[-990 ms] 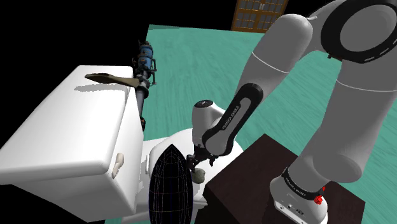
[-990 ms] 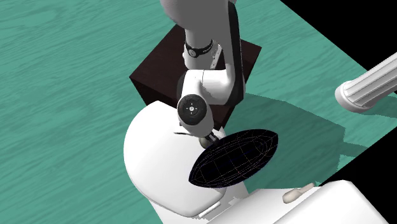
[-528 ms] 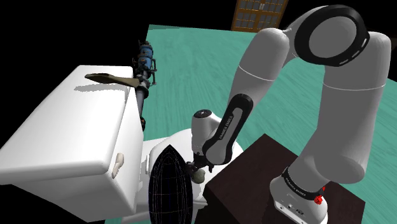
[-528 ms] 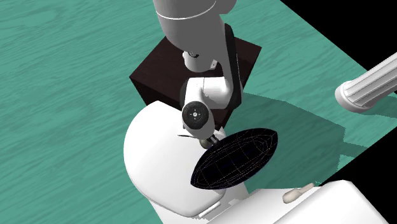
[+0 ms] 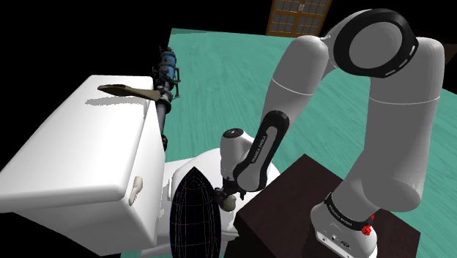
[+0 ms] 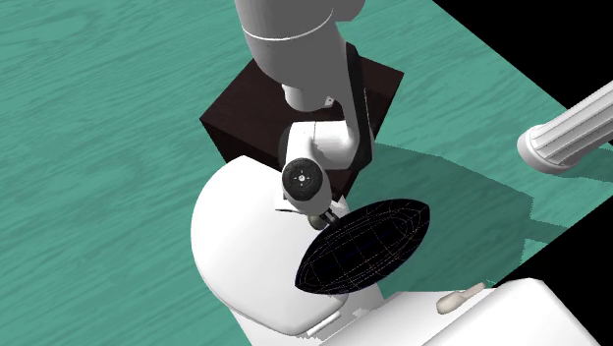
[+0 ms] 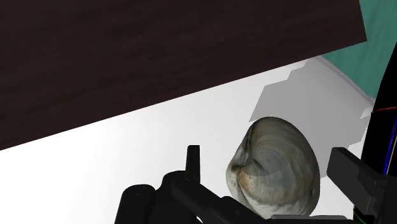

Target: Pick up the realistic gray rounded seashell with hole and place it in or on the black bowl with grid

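Teal wood-grain floor surrounds a white toilet whose closed lid carries the task's things. Over the last second the arm has folded and sunk, bringing the hand low over the lid beside the dark stand. In the wrist view the jaws stand apart, straddling the grey banded seashell without touching it, so nothing is held. The shell lies on the lid, just beside the black grid-lined bowl. The approach looks finished. Closing on the shell probably comes next, then a short carry to the bowl.
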Tool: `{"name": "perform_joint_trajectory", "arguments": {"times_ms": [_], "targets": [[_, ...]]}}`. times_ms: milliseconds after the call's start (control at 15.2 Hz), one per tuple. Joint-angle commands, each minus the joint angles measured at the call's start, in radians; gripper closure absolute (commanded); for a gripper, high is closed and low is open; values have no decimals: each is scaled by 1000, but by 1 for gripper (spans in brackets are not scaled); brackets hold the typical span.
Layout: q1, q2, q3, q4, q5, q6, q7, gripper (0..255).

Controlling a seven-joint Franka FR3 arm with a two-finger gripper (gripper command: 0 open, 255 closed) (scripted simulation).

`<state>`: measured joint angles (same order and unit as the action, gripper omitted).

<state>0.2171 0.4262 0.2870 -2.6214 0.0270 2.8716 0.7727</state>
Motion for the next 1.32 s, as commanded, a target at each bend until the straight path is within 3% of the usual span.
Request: {"name": "perform_joint_trajectory", "arguments": {"times_ms": [0,594,1188,1254], "targets": [[0,0,0,0,0,0,0,255],[0,0,1,0,0,0,0,255],[-60,-165,79,-40,69,-123,-35,255],[-53,-143,70,-36,58,-105,-30,255]]}}
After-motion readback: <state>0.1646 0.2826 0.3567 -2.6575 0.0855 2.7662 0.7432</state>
